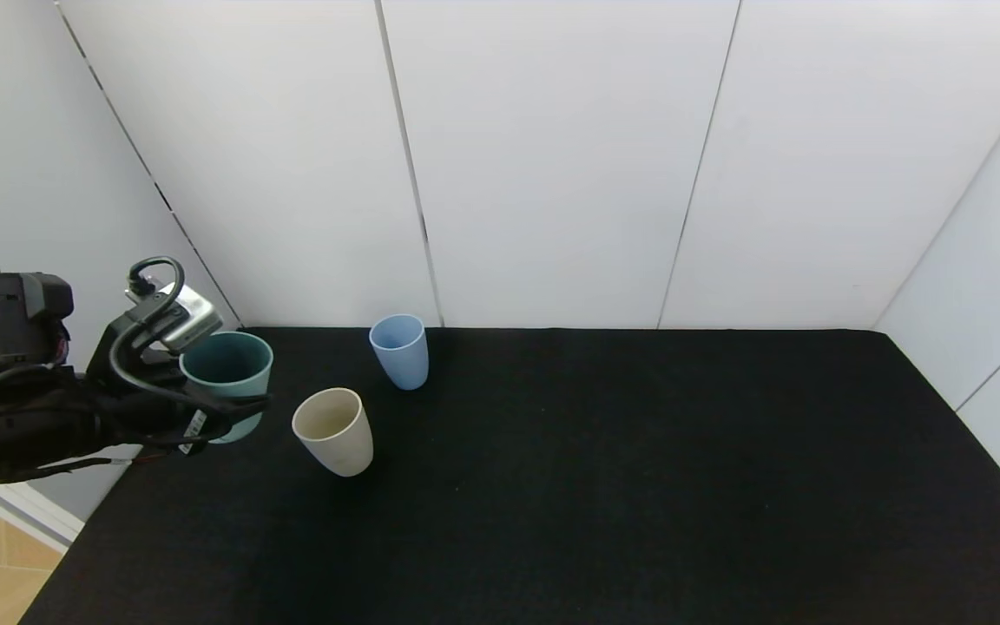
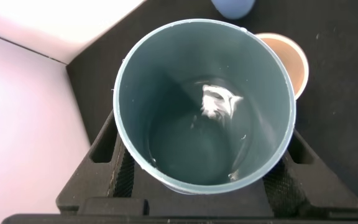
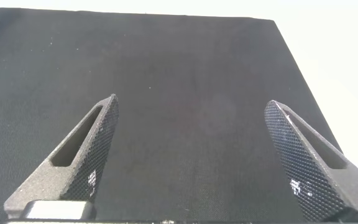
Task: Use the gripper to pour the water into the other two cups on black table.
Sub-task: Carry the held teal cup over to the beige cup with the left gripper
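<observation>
The black table (image 1: 639, 486) bears a beige cup (image 1: 334, 430) and a blue cup (image 1: 400, 351).

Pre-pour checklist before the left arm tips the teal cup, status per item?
1. Grip: left gripper shut on the teal cup, fingers on both sides of its wall: ok.
2. Water in the teal cup, ripple showing in the left wrist view: ok.
3. Beige cup upright, mouth open, next to the teal cup: ok.
4. Light blue cup upright, farther back near the wall: ok.
5. Teal cup's rim over a target cup: not ok, it stands beside the beige cup, not above it.
6. Right gripper open over bare black table, away from the cups: ok.
</observation>
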Tool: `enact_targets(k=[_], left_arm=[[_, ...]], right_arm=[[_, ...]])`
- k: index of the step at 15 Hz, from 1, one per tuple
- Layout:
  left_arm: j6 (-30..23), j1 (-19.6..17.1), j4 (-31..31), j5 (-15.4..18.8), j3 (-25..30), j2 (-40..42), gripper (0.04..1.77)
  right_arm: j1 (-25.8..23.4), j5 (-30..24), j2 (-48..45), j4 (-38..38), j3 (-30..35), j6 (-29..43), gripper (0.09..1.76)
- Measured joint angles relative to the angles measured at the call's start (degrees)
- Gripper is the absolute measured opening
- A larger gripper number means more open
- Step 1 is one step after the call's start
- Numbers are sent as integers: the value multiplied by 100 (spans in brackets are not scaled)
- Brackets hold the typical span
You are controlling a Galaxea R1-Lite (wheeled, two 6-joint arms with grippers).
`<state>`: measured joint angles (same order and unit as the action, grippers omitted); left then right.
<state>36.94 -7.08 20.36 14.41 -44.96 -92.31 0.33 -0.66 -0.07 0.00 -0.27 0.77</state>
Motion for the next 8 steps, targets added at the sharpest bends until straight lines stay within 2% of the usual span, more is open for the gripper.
enact_targets(k=[3,6,8], left_arm=[[313,56,4,-383,-11,-133,115],[614,67,1,-510,-24,-215,115],[895,67,12,-745,-43,-278,115]], right_arm=[[0,-2,0,0,0,0,171],[0,-2,0,0,0,0,171],[0,-2,0,0,0,0,171]])
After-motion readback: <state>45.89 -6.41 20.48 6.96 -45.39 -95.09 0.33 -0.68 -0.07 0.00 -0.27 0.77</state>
